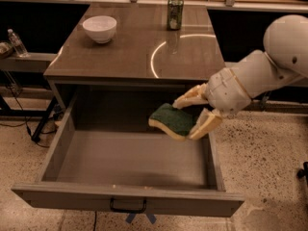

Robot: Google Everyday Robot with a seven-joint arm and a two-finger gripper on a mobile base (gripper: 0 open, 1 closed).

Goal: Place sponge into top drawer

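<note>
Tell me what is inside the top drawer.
The drawer is open and its visible floor is bare. The gripper holds the sponge over its right rear part. The floor under the sponge and gripper, and close behind the front panel, is hidden.
</note>
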